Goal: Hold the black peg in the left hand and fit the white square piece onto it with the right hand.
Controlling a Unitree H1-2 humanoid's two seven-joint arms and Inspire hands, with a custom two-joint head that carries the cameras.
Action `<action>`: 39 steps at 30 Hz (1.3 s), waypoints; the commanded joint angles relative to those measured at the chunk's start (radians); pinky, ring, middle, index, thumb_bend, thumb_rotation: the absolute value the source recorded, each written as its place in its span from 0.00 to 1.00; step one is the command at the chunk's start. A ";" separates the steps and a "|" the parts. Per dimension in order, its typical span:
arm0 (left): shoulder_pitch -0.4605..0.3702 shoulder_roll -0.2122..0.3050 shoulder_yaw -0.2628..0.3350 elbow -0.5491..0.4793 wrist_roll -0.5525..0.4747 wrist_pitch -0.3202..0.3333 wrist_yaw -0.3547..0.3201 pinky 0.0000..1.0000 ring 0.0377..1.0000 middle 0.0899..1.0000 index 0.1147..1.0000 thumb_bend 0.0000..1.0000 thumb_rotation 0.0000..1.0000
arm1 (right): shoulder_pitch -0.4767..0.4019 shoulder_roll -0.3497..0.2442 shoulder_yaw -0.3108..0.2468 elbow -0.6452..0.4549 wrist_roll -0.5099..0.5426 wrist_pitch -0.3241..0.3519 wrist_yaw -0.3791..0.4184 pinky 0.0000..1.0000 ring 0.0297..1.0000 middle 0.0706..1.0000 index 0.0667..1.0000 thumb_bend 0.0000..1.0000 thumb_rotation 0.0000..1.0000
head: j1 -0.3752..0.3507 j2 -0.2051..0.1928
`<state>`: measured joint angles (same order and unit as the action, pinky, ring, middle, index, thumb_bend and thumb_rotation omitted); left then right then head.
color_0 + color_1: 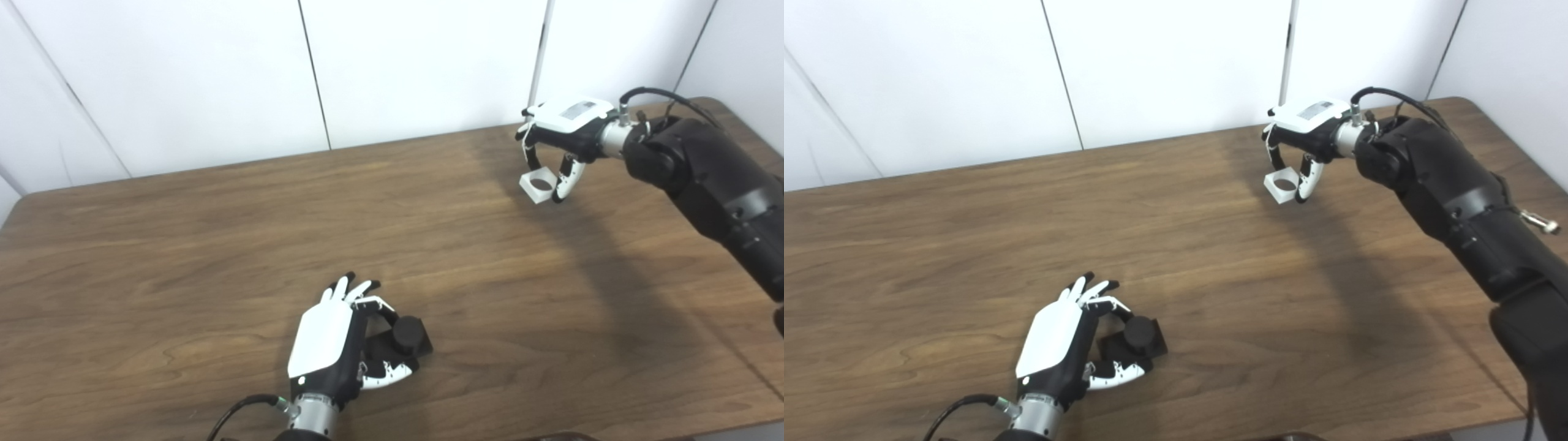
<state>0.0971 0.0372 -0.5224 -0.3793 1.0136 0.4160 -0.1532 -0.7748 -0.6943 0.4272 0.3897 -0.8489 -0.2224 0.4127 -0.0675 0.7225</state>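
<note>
Resting low on the table (pixel 184 257), the left hand (pixel 334 343) curls around the black peg (pixel 407 335), a short matte cylinder standing upright on a flat square black base. The thumb lies along the near edge of that base and a forefinger hooks over its far side, so the hand is clasped on the peg; the other fingers stretch forward, dark-tipped and slightly fanned. The back of the hand is a smooth glossy white shell over a black body, with a ribbed metal wrist and a black cable at the bottom edge.

Far across the table, near the back right corner, the right hand (pixel 1304 138) pinches the white piece (pixel 1281 186) between fingers and thumb. The piece is a small chunky square block of plain white plastic with a round hole through its middle, tilted so the hole faces up and toward the camera. It hangs above the surface, not touching it. The hand arches over it, white-topped, and its thick black arm slants in from the right.

The table is brown wood-grain laminate with rounded corners and a dull sheen; behind it stand plain white wall panels (pixel 422 61) split by thin dark seams. Peg and piece lie well apart.
</note>
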 commanded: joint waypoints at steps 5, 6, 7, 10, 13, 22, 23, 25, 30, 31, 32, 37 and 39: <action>0.028 -0.012 -0.002 0.046 0.013 0.013 -0.018 1.00 1.00 0.88 0.42 0.51 0.08 | -0.004 -0.032 -0.046 -0.171 0.018 0.017 0.039 1.00 1.00 0.86 0.45 0.53 0.15 | 0.003 0.010; 0.027 -0.011 -0.001 0.044 0.014 0.015 -0.022 1.00 1.00 0.88 0.42 0.51 0.08 | 0.002 -0.031 -0.051 -0.196 0.024 0.021 0.052 1.00 1.00 0.86 0.45 0.53 0.15 | 0.004 0.022; 0.026 -0.010 -0.002 0.045 0.016 0.015 -0.023 1.00 1.00 0.88 0.42 0.51 0.08 | 0.010 -0.030 -0.057 -0.220 0.030 0.019 0.059 1.00 1.00 0.86 0.45 0.53 0.15 | 0.004 0.022; 0.024 -0.012 -0.001 0.039 0.018 0.019 -0.029 1.00 1.00 0.88 0.42 0.51 0.08 | 0.033 -0.030 -0.074 -0.295 0.048 0.024 0.092 1.00 1.00 0.86 0.45 0.53 0.15 | 0.014 0.043; 0.020 -0.013 -0.001 0.035 0.022 0.026 -0.041 1.00 1.00 0.88 0.42 0.51 0.08 | 0.060 -0.030 -0.090 -0.379 0.060 0.034 0.133 1.00 1.00 0.87 0.45 0.53 0.15 | 0.023 0.051; 0.006 -0.019 0.003 0.042 0.033 0.031 -0.055 0.99 1.00 0.88 0.42 0.51 0.08 | 0.126 -0.013 -0.109 -0.557 0.074 0.043 0.217 1.00 1.00 0.87 0.45 0.53 0.15 | 0.049 0.092; 0.002 -0.019 0.004 0.043 0.035 0.033 -0.058 0.99 1.00 0.88 0.42 0.51 0.08 | 0.128 -0.011 -0.111 -0.566 0.077 0.043 0.223 1.00 1.00 0.87 0.45 0.53 0.15 | 0.051 0.100; -0.006 -0.022 0.009 0.042 0.037 0.038 -0.067 1.00 1.00 0.88 0.42 0.51 0.08 | 0.126 -0.007 -0.116 -0.581 0.084 0.045 0.235 1.00 1.00 0.87 0.45 0.53 0.15 | 0.060 0.125; -0.017 -0.034 0.021 0.032 0.041 0.047 -0.103 1.00 1.00 0.88 0.42 0.51 0.08 | 0.119 -0.005 -0.122 -0.611 0.099 0.035 0.262 1.00 1.00 0.87 0.45 0.52 0.15 | 0.075 0.157; -0.017 -0.037 0.024 0.030 0.041 0.048 -0.108 1.00 1.00 0.88 0.42 0.51 0.08 | 0.120 -0.004 -0.124 -0.622 0.107 0.036 0.269 1.00 1.00 0.87 0.45 0.52 0.15 | 0.076 0.160; -0.017 -0.039 0.025 0.028 0.043 0.048 -0.113 1.00 1.00 0.88 0.42 0.51 0.08 | 0.121 -0.002 -0.127 -0.633 0.114 0.037 0.276 1.00 1.00 0.87 0.45 0.52 0.15 | 0.077 0.163; -0.019 -0.047 0.030 0.024 0.059 0.050 -0.134 1.00 1.00 0.88 0.42 0.51 0.08 | 0.124 0.010 -0.135 -0.708 0.147 0.047 0.318 1.00 1.00 0.87 0.45 0.52 0.15 | 0.085 0.174; -0.021 -0.050 0.032 0.024 0.063 0.050 -0.139 1.00 1.00 0.88 0.42 0.51 0.08 | 0.125 0.017 -0.138 -0.734 0.158 0.049 0.328 1.00 1.00 0.87 0.45 0.53 0.15 | 0.087 0.176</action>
<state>0.0700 -0.0128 -0.4895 -0.3792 1.0441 0.4500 -0.2518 -0.6059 -0.6761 0.3164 -0.3013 -0.7108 -0.1903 0.7442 0.0184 0.8974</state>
